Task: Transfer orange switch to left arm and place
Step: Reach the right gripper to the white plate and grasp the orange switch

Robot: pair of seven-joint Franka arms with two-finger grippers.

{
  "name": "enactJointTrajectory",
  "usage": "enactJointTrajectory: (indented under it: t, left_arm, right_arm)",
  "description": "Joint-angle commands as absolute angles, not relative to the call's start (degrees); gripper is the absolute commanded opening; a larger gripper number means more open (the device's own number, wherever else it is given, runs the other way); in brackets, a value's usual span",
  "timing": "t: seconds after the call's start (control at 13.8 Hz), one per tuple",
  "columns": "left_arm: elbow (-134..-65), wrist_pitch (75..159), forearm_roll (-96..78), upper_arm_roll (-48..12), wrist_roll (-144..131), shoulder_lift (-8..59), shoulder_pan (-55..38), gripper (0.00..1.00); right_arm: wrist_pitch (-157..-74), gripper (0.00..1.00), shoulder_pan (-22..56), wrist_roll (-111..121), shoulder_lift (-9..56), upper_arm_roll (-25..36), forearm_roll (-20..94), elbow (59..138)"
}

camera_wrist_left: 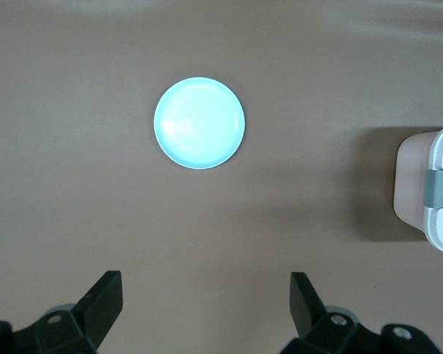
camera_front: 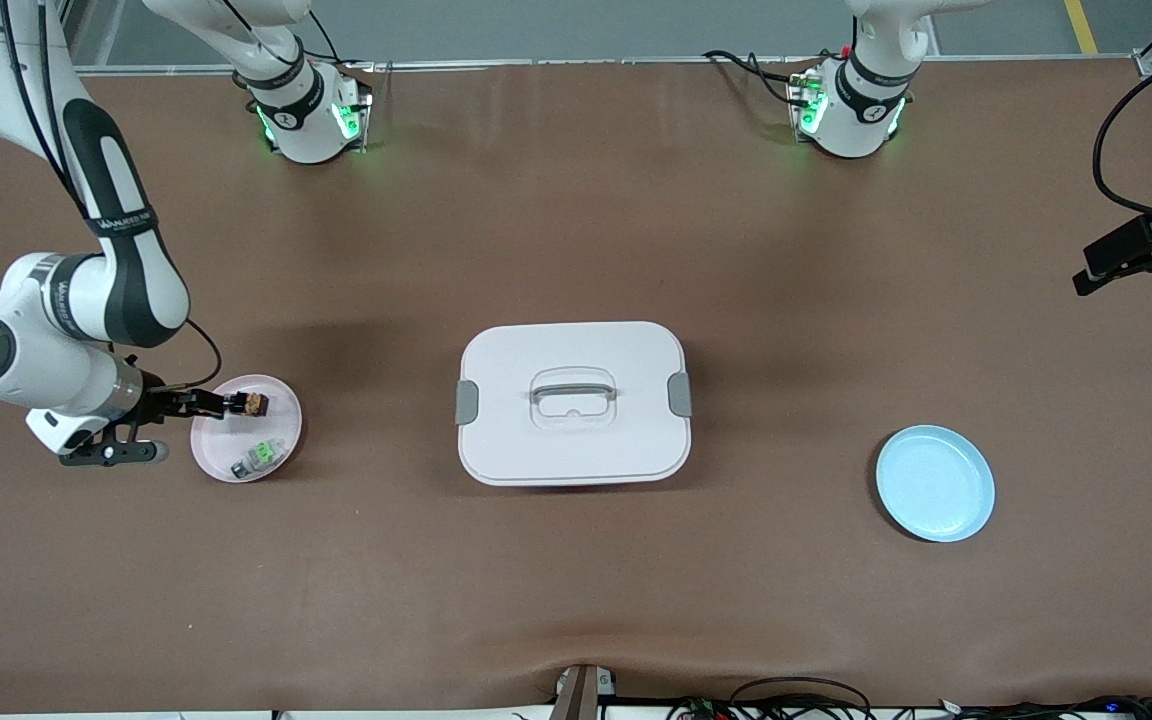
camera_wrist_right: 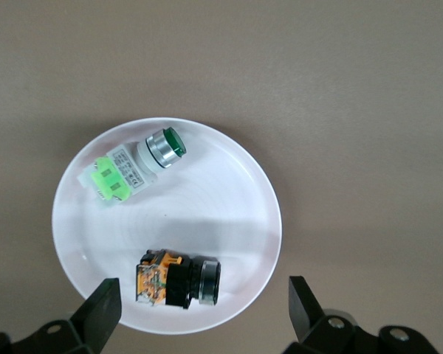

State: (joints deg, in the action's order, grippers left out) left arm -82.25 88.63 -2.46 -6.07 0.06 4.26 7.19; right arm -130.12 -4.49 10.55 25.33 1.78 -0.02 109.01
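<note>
The orange switch lies on its side on the pink plate toward the right arm's end of the table. In the right wrist view the switch has an orange body and a black cap. My right gripper is open over the plate's edge, with the switch just ahead of its fingers and untouched. My left gripper is open and empty, up over the left arm's end of the table. The white box stands mid-table, and also shows in the left wrist view.
A green-and-silver part lies on the same pink plate, nearer the front camera than the switch; it shows in the right wrist view. An empty blue plate sits toward the left arm's end.
</note>
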Motion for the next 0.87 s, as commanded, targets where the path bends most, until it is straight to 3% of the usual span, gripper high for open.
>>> enactJointTrajectory:
  t: [0.0,0.8]
  left_arm:
    - [-81.8,87.8,-2.3,-6.4,-0.1,4.2,7.7,1.0]
    - [-81.8,87.8,-2.3,-6.2,-0.2,4.2,7.6,1.0]
  right_arm:
    - [-131.3,1.0,-4.7,12.0,27.1,1.5,0.1,109.2]
    - [-132.0,1.0,-4.2,12.0,29.1,0.4,0.9,110.7]
